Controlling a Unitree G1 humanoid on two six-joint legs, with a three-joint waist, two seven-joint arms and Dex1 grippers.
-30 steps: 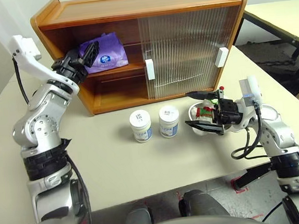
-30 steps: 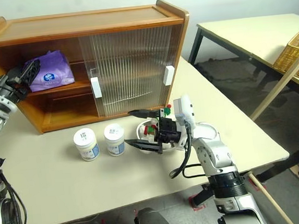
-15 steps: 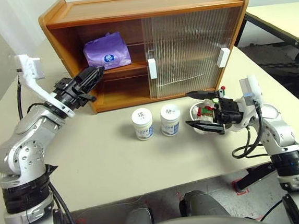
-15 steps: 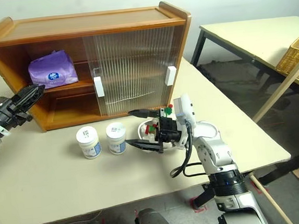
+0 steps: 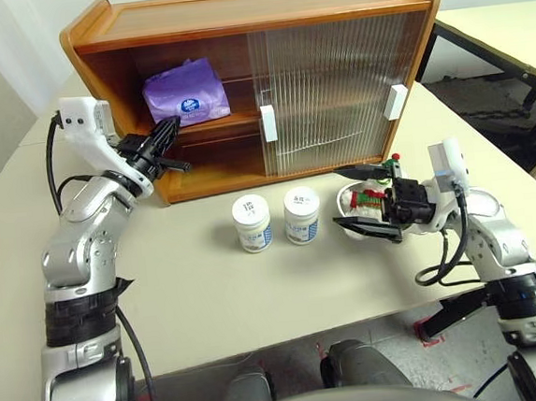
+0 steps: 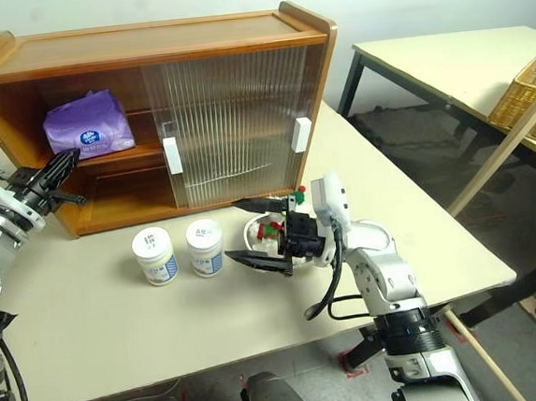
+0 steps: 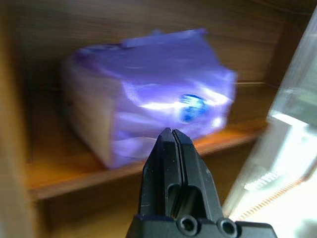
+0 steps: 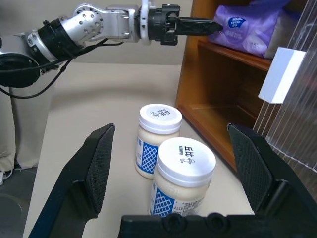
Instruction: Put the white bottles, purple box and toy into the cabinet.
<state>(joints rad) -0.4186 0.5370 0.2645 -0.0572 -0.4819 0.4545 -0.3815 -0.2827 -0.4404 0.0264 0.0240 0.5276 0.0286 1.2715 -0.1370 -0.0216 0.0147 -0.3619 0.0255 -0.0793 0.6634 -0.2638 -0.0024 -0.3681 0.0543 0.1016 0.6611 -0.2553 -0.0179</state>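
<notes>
Blue-and-white labels on the white bottles [image 5: 252, 223] are unreadable; left end effector [image 5: 170, 126] pressed together, right end effector [image 5: 360, 202] spread apart.

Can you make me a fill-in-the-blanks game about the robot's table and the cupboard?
1. The purple pack lies on the ____ shelf of the cupboard.
2. ____ white jars stand on the table in front of the cupboard.
3. The left claw is ____ and holds nothing.
4. The right claw is wide ____.

Missing words: upper; Two; shut; open
</notes>
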